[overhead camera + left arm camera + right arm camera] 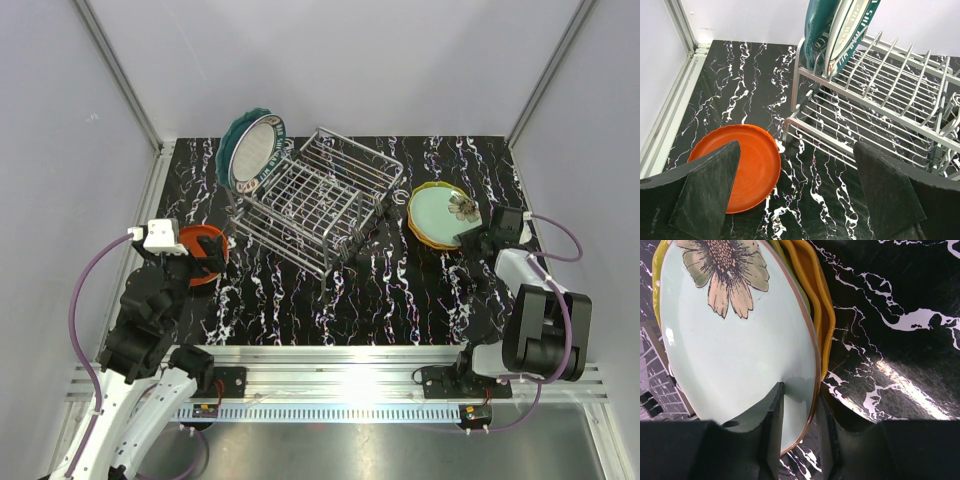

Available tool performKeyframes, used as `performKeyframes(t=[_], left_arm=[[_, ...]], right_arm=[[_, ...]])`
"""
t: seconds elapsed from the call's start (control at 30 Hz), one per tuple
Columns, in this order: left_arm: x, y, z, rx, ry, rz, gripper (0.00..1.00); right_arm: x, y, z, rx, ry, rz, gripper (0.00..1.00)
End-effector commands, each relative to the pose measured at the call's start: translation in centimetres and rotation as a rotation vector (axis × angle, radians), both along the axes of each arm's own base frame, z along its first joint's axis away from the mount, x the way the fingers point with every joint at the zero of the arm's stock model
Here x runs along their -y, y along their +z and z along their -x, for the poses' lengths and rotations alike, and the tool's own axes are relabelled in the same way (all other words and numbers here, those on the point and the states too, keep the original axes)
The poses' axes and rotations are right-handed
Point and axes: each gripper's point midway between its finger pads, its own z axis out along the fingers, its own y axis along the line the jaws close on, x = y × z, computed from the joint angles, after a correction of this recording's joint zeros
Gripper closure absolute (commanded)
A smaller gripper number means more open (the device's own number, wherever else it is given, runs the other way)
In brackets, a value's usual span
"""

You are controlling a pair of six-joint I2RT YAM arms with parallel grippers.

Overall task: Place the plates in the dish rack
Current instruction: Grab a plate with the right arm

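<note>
Nearest me, past the aluminium rail [340, 362] along the near edge of the worktop [400, 295], a bare band of black marbled top runs the full width. On the left, my left gripper [796, 150] hangs released, jaws spread wide, over the red-orange plate [752, 160], which lies flat close to the worktop's left edge. One of its fingers [710, 190] covers the plate's near rim and the other is over bare top. Only a narrow strip separates that plate's rim from the near left corner of the dish rack [880, 100]. On the right, my right gripper [800, 392] is closing on the near rim of the mint plate [740, 355], with one finger on its flowered face and the other under the edge. That plate tops a stack, with a yellow-green plate [656, 285] and an orange plate [824, 310] beneath it, near the worktop's right edge. A modest gap of bare top lies between the stack and the rack's right end. The rack stands skewed in the middle of the worktop, and its far corner comes close to the far edge. In its far left slots a teal plate [815, 30] and a cream plate [850, 25] stand on edge, side by side and leaning a little. The slots to their right are open.
</note>
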Motion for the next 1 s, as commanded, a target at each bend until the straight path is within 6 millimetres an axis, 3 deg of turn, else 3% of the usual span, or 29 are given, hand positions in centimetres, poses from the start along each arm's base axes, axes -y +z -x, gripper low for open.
performKeyframes(t=[0.0,0.23,0.4,0.53,0.97], left_arm=[[0.4,0.9,-0.4,0.027,-0.013,0.018,0.01],[0.4,1.0,-0.3,0.031,-0.016,0.021,0.01],[0.5,0.9,-0.3,0.029,-0.018,0.022,0.01],[0.5,0.9,-0.3,0.029,-0.019,0.024,0.01],[0.5,0.9,-0.2,0.029,-0.019,0.024,0.01]], right_arm=[[0.1,0.0,0.9,-0.015,-0.004,0.020,0.79],[0.6,2.6,1.3,0.010,-0.026,0.050,0.88],[2.2,5.9,1.6,0.091,-0.117,0.098,0.92],[2.4,8.5,0.8,0.176,-0.132,0.094,0.99],[2.4,12.9,-0.6,0.277,-0.131,0.081,1.00]])
